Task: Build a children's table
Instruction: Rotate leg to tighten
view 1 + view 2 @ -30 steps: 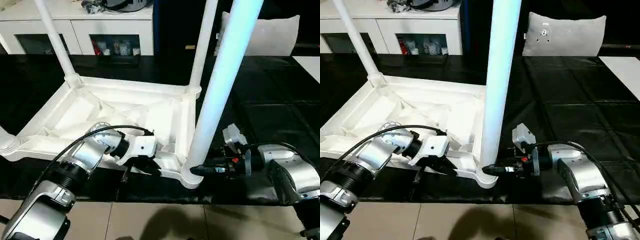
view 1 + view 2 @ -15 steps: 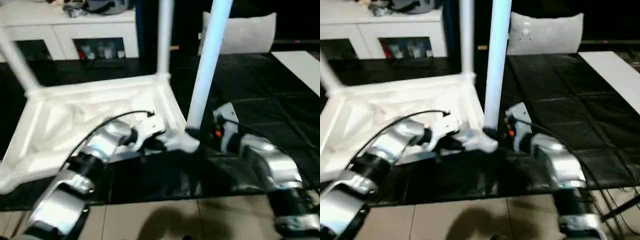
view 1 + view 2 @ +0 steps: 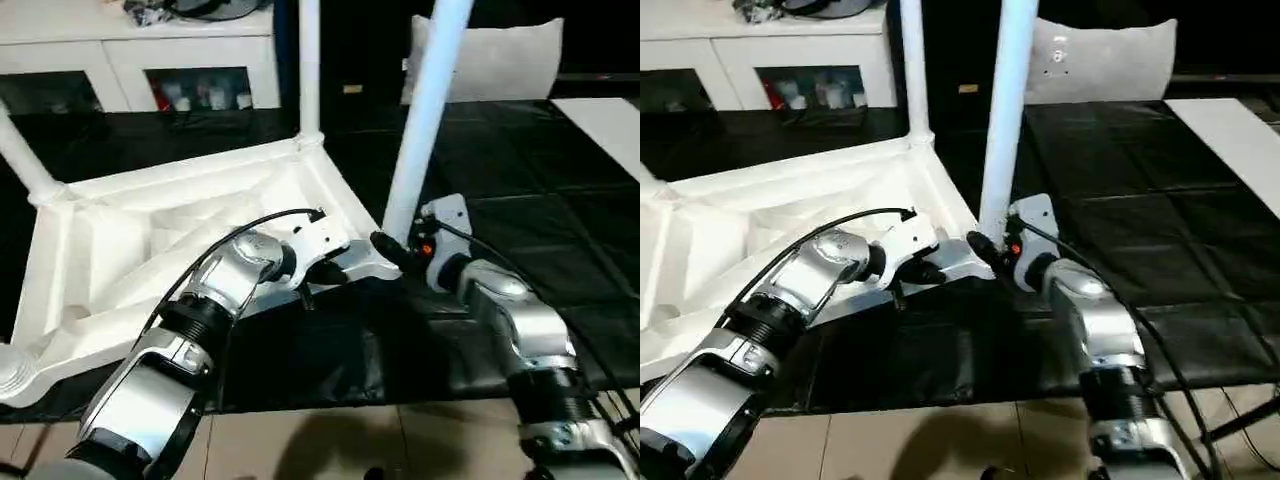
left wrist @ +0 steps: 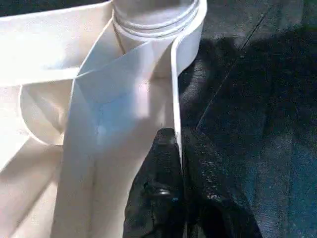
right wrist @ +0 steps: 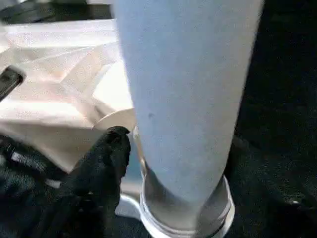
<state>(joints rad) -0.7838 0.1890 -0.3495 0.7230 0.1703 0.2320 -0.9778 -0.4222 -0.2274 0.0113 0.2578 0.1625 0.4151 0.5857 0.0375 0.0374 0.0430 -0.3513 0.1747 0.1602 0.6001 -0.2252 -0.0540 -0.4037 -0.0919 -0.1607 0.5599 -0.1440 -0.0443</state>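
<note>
Children's table top [image 3: 150,240] lies upside down on the black-covered work table [image 3: 520,190], ribs up, legs rising from its corner sockets. Nearest leg [image 3: 425,110] stands in the near right corner socket [image 4: 153,20]. Left claw [image 4: 178,163] is pinched tight on the top's thin rim, one finger either side of the wall, just beside that socket. Right claw [image 3: 385,246] sits at the foot of that leg, one black finger [image 5: 106,158] against it; the claw is opening. White cabinet [image 3: 140,50] behind, grey cushion [image 3: 500,55] beyond.
</note>
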